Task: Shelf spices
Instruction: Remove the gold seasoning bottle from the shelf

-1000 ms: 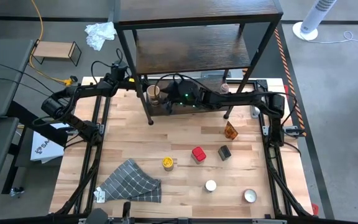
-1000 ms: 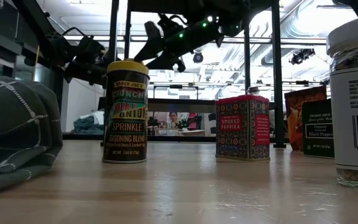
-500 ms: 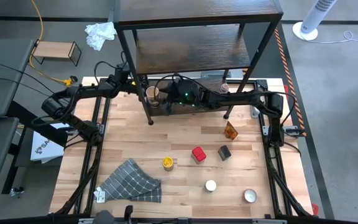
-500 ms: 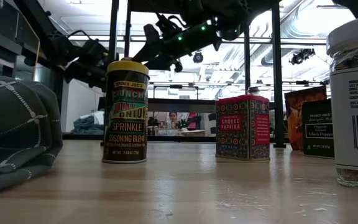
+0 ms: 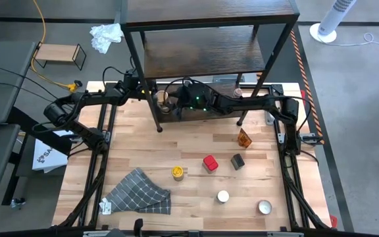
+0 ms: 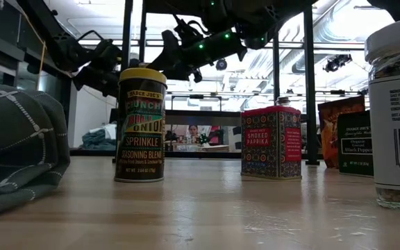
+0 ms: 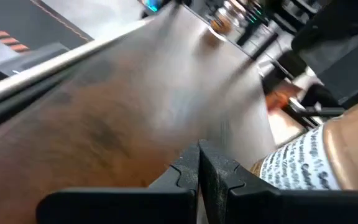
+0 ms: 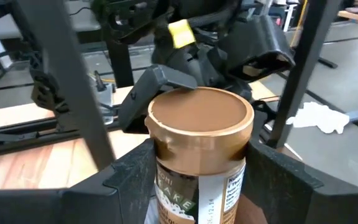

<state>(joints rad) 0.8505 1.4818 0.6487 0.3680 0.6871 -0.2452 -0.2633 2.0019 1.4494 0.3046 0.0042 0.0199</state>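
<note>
The shelf [image 5: 206, 49] hides much from above: its dark boards cover the fingertips of both grippers, but the tan-lidded jar [image 8: 199, 146] shows beside its front left post. In the left wrist view the board is a brown blur, and the jar's printed label beside it runs off the picture's edge, its words unreadable. The right wrist view cuts the same jar off partway down the label. At table height, the white-lidded jar [image 6: 396, 111] is cropped by the picture's edge, the checked cloth [image 6: 16, 149] likewise, and the black pepper tin [image 6: 355, 144] stands almost wholly in view beside that jar, far from the shelf.
</note>
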